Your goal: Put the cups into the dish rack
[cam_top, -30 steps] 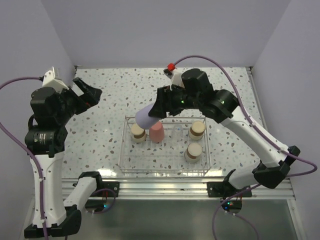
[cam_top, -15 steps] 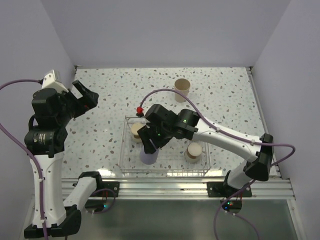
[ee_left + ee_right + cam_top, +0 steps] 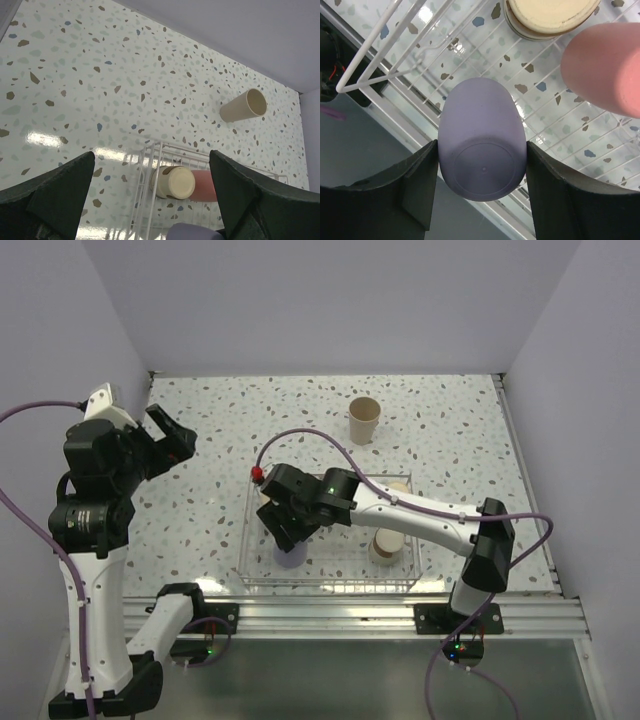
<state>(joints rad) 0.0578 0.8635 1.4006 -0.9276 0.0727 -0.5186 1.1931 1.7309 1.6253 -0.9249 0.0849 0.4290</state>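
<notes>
My right gripper (image 3: 290, 540) is shut on the lavender cup (image 3: 482, 150), held bottom-up low over the near-left part of the dish rack (image 3: 330, 585). The cup also shows in the top view (image 3: 291, 556). The red-pink cup (image 3: 605, 67) and a steel cup with a tan base (image 3: 550, 15) stand upturned just beyond it in the rack. Another steel cup (image 3: 388, 543) stands at the rack's right, and a third (image 3: 397, 483) behind it is partly hidden by the arm. The beige cup (image 3: 364, 420) stands on the table behind the rack. The clear cup is hidden. My left gripper (image 3: 165, 440) is open and empty, high at the left.
The speckled table ends at walls on the left, back and right. A metal rail (image 3: 330, 615) runs along the near edge just in front of the rack. In the left wrist view the rack's far-left corner (image 3: 150, 165) and the beige cup (image 3: 243, 105) show.
My right arm has carried the lavender cup from above the rack's far side down to its near-left part. The beige cup came into view. The left arm has hardly moved.
</notes>
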